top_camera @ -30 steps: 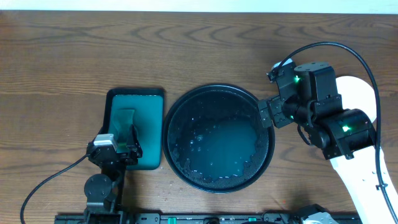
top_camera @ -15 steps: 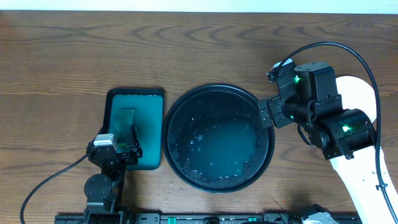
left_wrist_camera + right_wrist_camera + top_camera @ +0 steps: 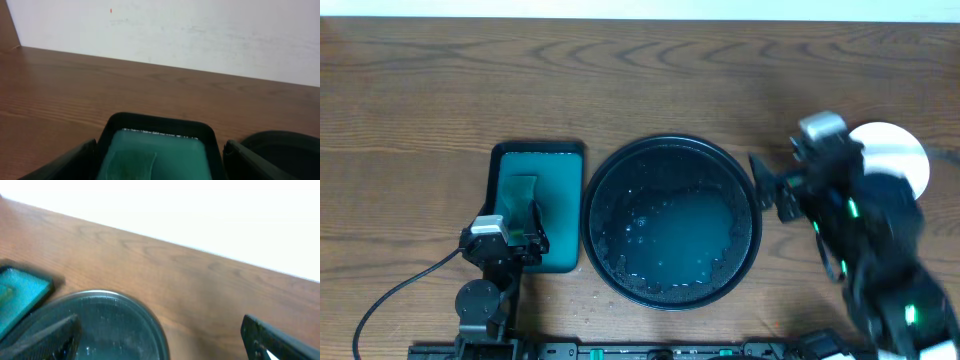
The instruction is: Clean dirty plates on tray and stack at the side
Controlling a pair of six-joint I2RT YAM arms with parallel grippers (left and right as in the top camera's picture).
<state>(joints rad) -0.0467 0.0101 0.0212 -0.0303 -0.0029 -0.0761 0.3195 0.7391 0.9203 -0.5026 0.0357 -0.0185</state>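
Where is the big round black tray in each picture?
Overhead: the black tray sits in the middle, toward the bottom.
Left wrist: only its edge peeks in at the bottom right.
Right wrist: it fills the bottom left.
Shared landmark: the teal-green rectangular tray lies beside it in all three views.

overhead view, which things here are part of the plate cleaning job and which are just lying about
Job:
large round black tray, wet, no plates on it
round white plate on the wood at right, partly hidden

Lying about:
teal-green rectangular tray
green pad in it, possibly the wiper
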